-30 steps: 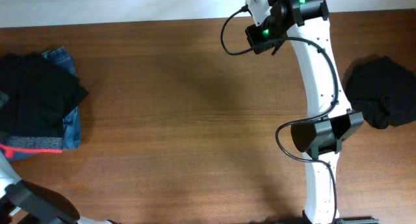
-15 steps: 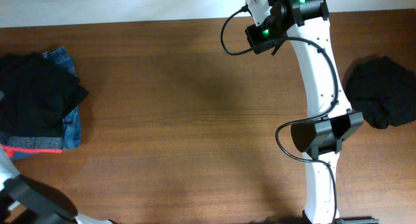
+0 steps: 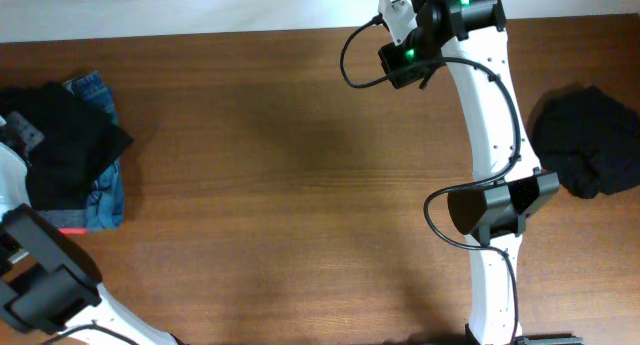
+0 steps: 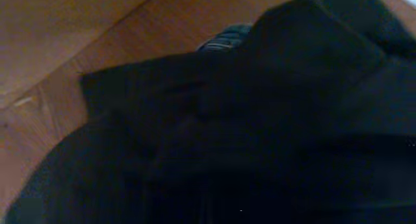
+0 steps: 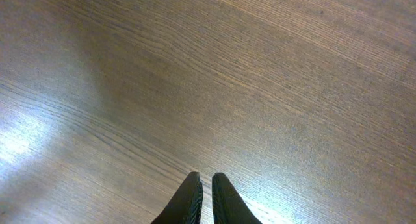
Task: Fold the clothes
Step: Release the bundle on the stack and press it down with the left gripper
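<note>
A brown wooden desk (image 3: 260, 195) fills most of the overhead view. The white right arm (image 3: 492, 135) is stretched from the near edge of the desk up to its far edge, right of the middle, with black cables looped beside it. The left arm (image 3: 45, 280) is seen at the near left corner, reaching along the left edge.

The clothes (image 3: 65, 150), soft black trousers, are bunched in a heap at the left edge of the desk, towards the far left corner. In the left wrist view the frame is almost filled by their dark folds, with bare wood to the left. A second dark garment (image 3: 590, 145) is heaped at the right edge, well apart from the first heap. Blue denim jeans (image 3: 104, 197) are laid under the trousers, showing past their far and right sides.

The left gripper (image 3: 22, 132) is set down on the black heap and is clenched; its fingers are hidden, so whether cloth is pinched cannot be told. The right gripper (image 5: 207, 177) is held above bare wood with its fingers closed almost together and nothing between them.

A strip of red-orange trim (image 3: 68, 228) is seen at the near side of the heap.
</note>
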